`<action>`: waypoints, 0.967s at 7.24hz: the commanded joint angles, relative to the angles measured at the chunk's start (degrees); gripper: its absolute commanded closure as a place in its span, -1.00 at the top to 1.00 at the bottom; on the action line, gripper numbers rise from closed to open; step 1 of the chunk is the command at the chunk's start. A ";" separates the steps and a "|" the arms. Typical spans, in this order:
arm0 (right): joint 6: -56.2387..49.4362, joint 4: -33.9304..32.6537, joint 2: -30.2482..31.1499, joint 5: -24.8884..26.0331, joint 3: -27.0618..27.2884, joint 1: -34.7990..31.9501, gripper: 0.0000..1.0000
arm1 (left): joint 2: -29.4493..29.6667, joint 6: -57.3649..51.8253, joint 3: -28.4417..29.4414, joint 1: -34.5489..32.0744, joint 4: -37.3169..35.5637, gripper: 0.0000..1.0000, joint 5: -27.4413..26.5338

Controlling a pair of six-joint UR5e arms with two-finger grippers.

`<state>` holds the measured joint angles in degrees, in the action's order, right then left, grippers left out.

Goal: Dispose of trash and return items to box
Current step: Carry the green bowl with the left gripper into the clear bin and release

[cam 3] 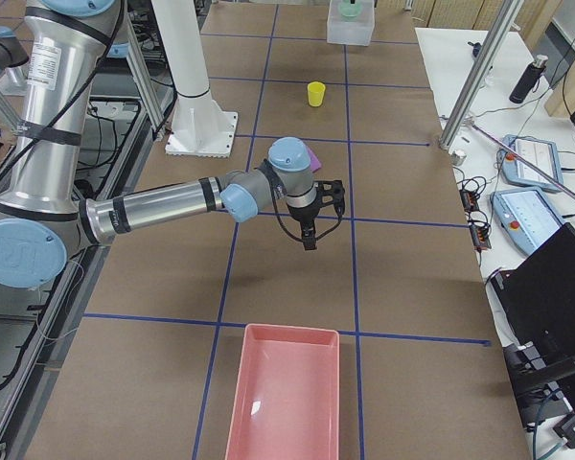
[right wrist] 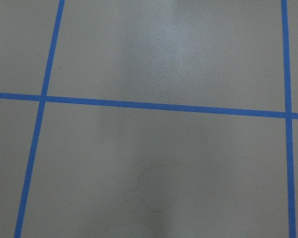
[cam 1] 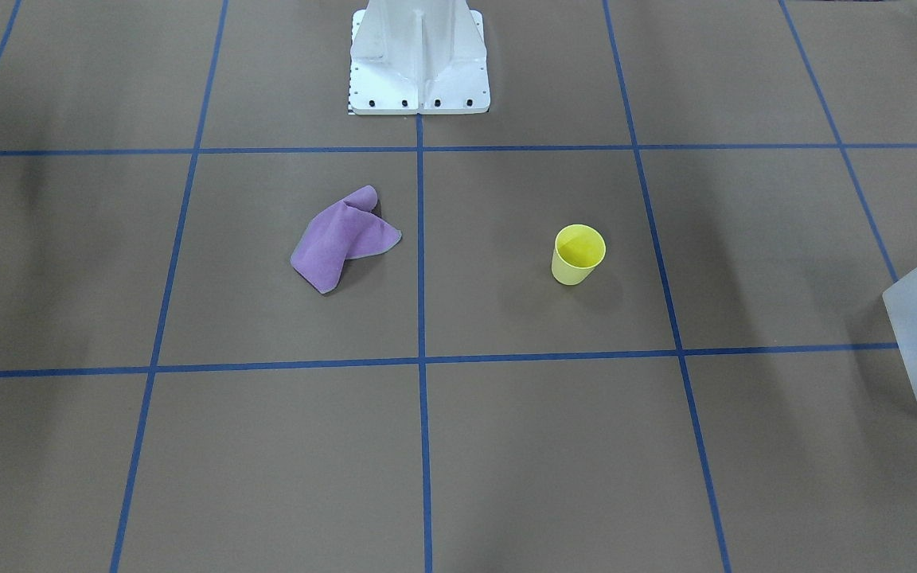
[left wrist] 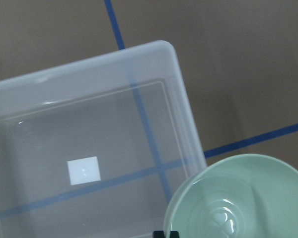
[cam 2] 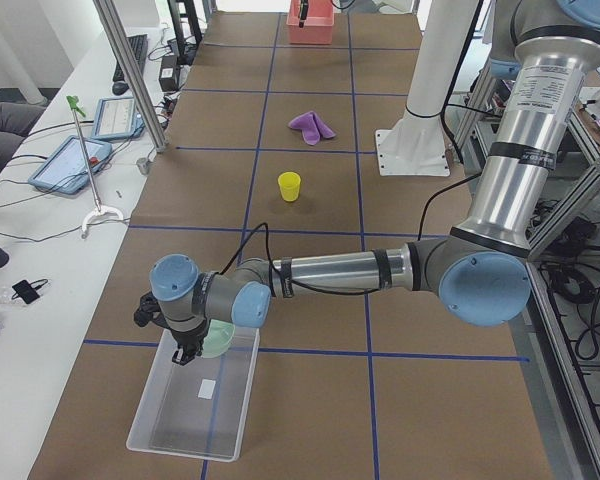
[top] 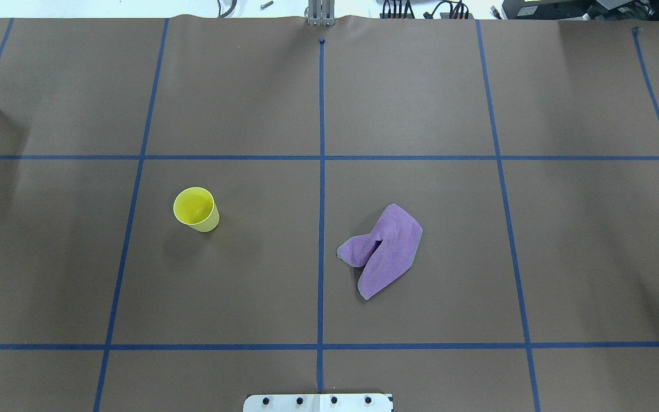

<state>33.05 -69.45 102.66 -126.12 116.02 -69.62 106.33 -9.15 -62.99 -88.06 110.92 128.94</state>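
Observation:
The mint-green bowl hangs tilted over a corner of the frosted translucent box, close under my left wrist camera. In the exterior left view my left gripper is at the bowl, above the far end of the box. A sliver of a black finger shows at the bowl's rim. The box holds only a white label. My right gripper hovers over bare table, far from the box. Its wrist view shows only table, but its jaws stand wide open.
A yellow cup stands upright left of the table's middle. A crumpled purple cloth lies right of the centre line. A pink tray sits at the table's right end. The white robot base stands at the robot's edge.

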 commanded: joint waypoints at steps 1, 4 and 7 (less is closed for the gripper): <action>0.00 0.01 0.00 0.00 0.00 0.01 1.00 | 1.95 0.01 9.27 0.51 8.24 -1.00 -3.08; 0.00 0.89 0.00 0.00 0.00 0.01 1.00 | -0.07 13.68 11.12 9.36 20.43 -1.00 -4.82; 0.00 0.81 -0.09 0.00 0.00 0.09 1.00 | -0.77 10.76 10.53 9.92 21.01 0.97 -6.50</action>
<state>33.05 -68.58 102.64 -126.12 116.02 -69.58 106.05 3.54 -51.97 -78.45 131.63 122.76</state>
